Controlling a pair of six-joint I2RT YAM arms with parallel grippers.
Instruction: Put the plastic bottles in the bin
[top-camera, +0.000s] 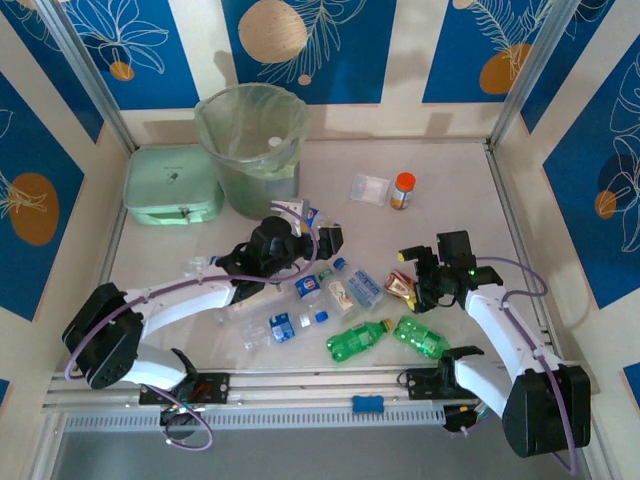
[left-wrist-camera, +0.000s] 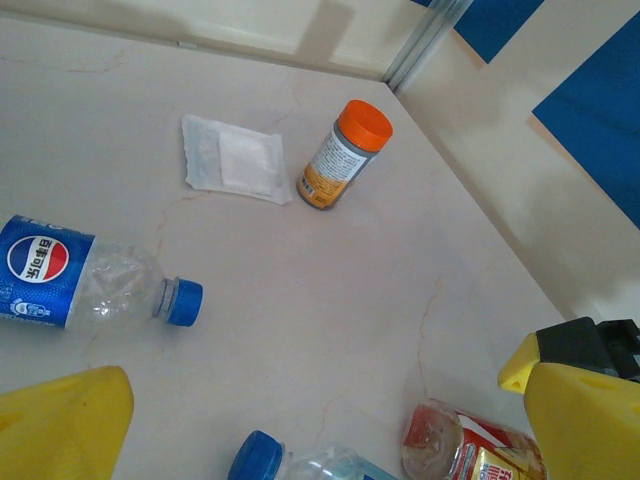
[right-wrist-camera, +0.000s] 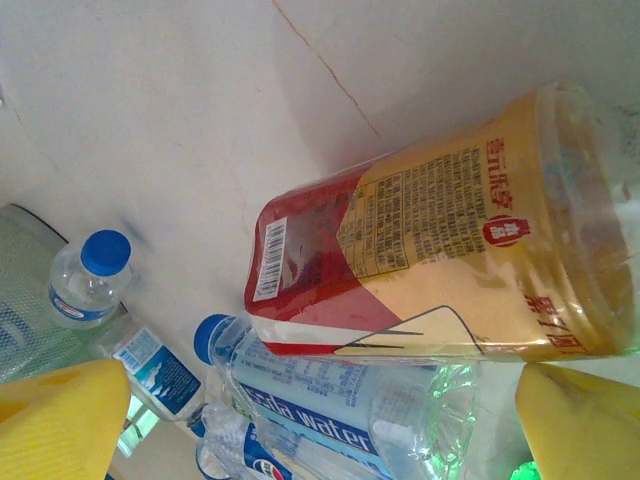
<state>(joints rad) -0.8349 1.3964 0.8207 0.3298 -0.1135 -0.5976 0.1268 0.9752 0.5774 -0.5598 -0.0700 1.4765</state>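
The bin (top-camera: 250, 140), round with a pale green liner, stands at the back left. Several plastic bottles lie in front of the arms: clear ones with blue labels (top-camera: 308, 285), and two green ones (top-camera: 357, 340) (top-camera: 420, 337). My left gripper (top-camera: 325, 240) (left-wrist-camera: 310, 390) hangs open over bare table, with a Pepsi-labelled bottle (left-wrist-camera: 70, 285) to its left and a blue-capped bottle (left-wrist-camera: 290, 465) below. My right gripper (top-camera: 410, 265) (right-wrist-camera: 320, 400) is open, its yellow fingers (right-wrist-camera: 60, 415) at a red and yellow labelled bottle (right-wrist-camera: 430, 260) that lies against a clear soda-water bottle.
A mint green box (top-camera: 172, 185) sits left of the bin. The orange-capped jar (top-camera: 402, 190) (left-wrist-camera: 345, 155) and a flat whitish packet (top-camera: 369, 188) (left-wrist-camera: 235, 160) stand at the back right. Walls and metal rails close the table on three sides.
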